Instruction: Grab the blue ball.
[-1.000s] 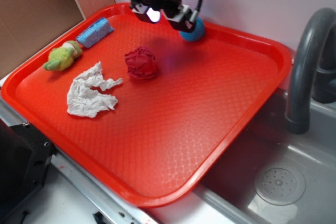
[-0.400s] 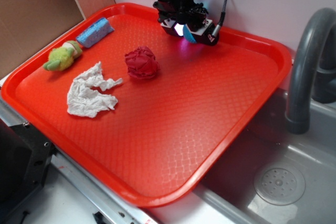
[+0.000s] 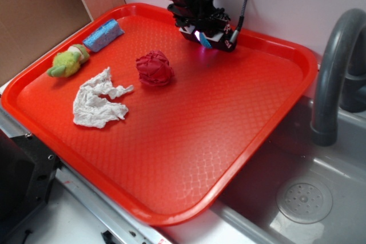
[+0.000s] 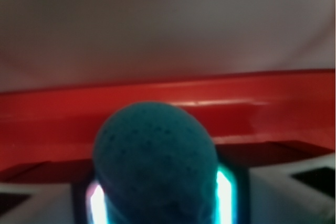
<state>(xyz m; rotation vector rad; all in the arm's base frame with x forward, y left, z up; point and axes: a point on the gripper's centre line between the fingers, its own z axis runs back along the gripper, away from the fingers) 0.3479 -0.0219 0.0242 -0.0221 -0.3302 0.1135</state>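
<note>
Gripper low over the far rim of the red tray, by the wall. Blue ball sits between the fingers, which flank it closely; whether they actually clamp it I cannot tell. Ball slightly egg-shaped in the wrist view, long axis tilted toward upper left. In the exterior view only a teal sliver shows.

red tray, sponge, red wad, tissue
</note>
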